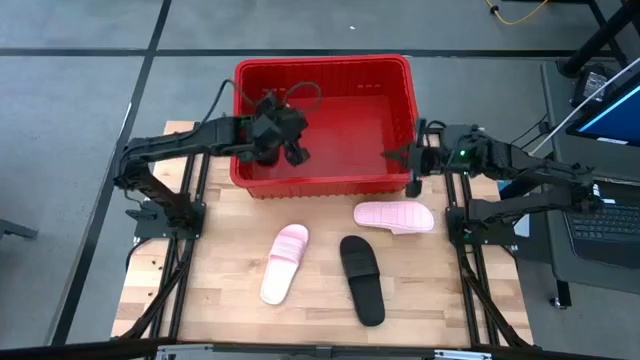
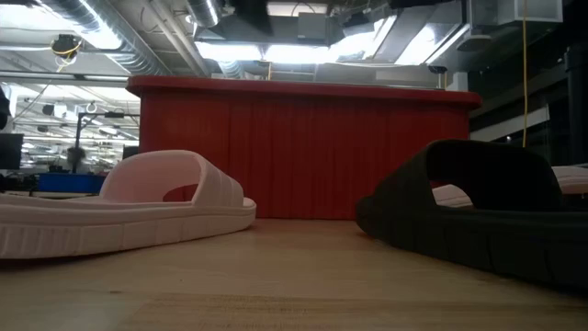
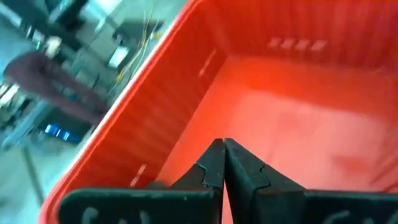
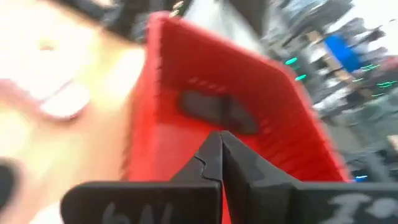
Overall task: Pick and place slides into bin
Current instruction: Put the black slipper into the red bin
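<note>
The red bin (image 1: pixel 325 75) stands at the table's far middle and fills the background of the low view (image 2: pixel 303 147). Two pale pink slides (image 1: pixel 285 262) (image 1: pixel 393 215) and one black slide (image 1: pixel 362 278) lie on the table in front of it, the right pink one tipped over. My left gripper (image 1: pixel 290 145) is shut and empty above the bin's left part (image 3: pixel 224 149). My right gripper (image 1: pixel 393 156) is shut and empty at the bin's near right corner (image 4: pixel 221 140). A dark shape (image 4: pixel 214 109) shows inside the bin in the right wrist view; it is the second black slide.
In the low view the pink slide (image 2: pixel 119 211) lies at the left and the black slide (image 2: pixel 478 216) at the right, with bare wood between them. The second black slide lies on the bin's floor (image 3: pixel 298 124) below my left gripper. A laptop (image 1: pixel 605 225) sits beyond the table's right edge.
</note>
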You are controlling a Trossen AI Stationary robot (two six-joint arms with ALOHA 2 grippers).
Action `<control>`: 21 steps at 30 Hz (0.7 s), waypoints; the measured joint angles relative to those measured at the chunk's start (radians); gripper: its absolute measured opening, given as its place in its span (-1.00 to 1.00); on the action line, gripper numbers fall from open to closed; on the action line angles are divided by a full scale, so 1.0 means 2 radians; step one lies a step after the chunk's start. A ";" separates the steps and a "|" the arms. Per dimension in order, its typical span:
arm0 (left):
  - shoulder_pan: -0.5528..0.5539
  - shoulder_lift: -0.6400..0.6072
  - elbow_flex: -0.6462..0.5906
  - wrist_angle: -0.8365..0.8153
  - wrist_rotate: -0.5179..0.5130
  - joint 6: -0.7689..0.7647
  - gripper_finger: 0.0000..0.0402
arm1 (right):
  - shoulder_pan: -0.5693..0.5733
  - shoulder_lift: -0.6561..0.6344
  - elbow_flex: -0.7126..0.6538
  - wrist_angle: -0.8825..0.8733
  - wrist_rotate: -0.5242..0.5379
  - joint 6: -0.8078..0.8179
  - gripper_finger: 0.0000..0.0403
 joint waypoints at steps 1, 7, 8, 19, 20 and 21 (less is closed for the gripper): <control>-0.012 0.000 0.000 0.009 0.001 0.008 -0.99 | 0.010 0.001 0.007 -0.020 0.000 0.010 -0.99; -0.064 -0.008 -0.045 0.167 0.052 0.087 -0.99 | 0.074 0.001 0.039 -0.099 0.001 0.108 -0.99; -0.068 -0.010 -0.059 0.190 0.064 0.095 -0.99 | 0.085 0.001 0.039 -0.105 0.001 0.123 -0.99; -0.097 -0.074 -0.270 0.402 0.099 0.024 -0.99 | 0.228 0.047 -0.007 -0.138 0.105 0.288 -1.00; -0.102 -0.082 -0.287 0.421 0.100 0.024 -0.99 | 0.239 0.056 -0.007 -0.141 0.105 0.303 -1.00; -0.107 -0.090 -0.303 0.436 0.102 0.024 -0.99 | 0.250 0.063 -0.007 -0.142 0.105 0.316 -1.00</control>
